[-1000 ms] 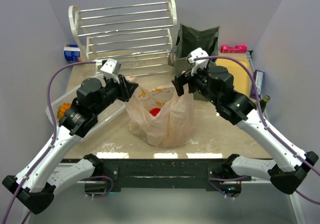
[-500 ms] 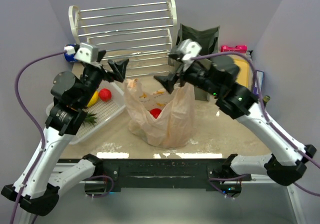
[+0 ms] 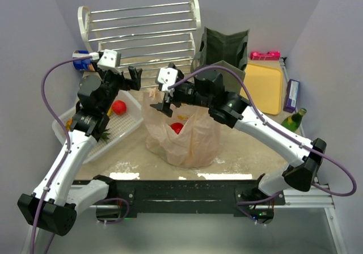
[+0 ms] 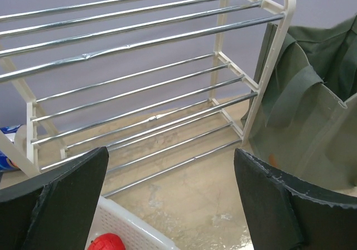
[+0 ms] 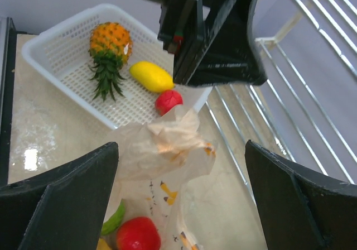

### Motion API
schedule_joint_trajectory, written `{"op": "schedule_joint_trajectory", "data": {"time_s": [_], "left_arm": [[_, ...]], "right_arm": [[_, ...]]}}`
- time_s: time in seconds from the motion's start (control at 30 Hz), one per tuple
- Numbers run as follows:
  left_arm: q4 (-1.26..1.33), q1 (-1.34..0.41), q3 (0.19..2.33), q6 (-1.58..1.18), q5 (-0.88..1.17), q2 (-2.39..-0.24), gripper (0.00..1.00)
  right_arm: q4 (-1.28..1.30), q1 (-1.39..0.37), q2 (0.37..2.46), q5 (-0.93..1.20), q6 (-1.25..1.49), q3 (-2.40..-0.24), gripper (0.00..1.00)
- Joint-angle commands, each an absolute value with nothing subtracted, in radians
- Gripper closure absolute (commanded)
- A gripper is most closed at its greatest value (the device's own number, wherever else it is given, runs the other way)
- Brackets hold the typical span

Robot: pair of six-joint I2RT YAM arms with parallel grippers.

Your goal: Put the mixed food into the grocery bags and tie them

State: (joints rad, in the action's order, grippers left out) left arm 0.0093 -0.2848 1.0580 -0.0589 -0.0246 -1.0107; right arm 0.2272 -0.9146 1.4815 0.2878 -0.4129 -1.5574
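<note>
The peach plastic grocery bag [image 3: 187,138] stands open at the table's middle, with a red fruit [image 3: 177,127] and a green piece [image 5: 114,219] inside. Its left handle [image 5: 167,138] sticks up crumpled and free between the open jaws of my right gripper [image 3: 163,105] [image 5: 181,200]. My left gripper [image 3: 135,78] [image 4: 173,205] is open and empty, raised behind the white basket [image 3: 122,130]. That basket holds a pineapple [image 5: 109,43], a yellow fruit [image 5: 150,76] and a red fruit [image 3: 118,107]. The olive tote [image 3: 224,47] stands at the back.
A white rack with metal rods [image 3: 142,38] fills the back left, with a blue can [image 3: 82,61] beside it. On the right are a yellow board [image 3: 264,87], a pink object [image 3: 265,55], a purple box [image 3: 293,95] and a green bottle [image 3: 292,121].
My left gripper opened, let go of the bag's left handle and lifted back toward the rack. My right arm swung from the bag's right side across to its left handle.
</note>
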Motion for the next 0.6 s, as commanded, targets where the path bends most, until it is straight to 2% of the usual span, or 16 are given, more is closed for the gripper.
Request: {"op": "schedule_joint_trajectory", "data": {"time_s": [0.0,0.2,0.57], "left_arm": [[0.081,-0.276,1.065,-0.040,-0.005,-1.014,0.00],[0.074,-0.272,1.065,-0.025,0.011,-1.014,0.00],[0.066,-0.265,1.071,-0.023,0.026,-1.023,0.00]], "right_arm": [[0.147,-0.919,1.437,0.334,-0.498,-1.578,0.01],[0.287,-0.919,1.519,0.417,-0.554,-1.693,0.01],[0.383,-0.919,1.549,0.472,-0.555,-1.707,0.05]]}}
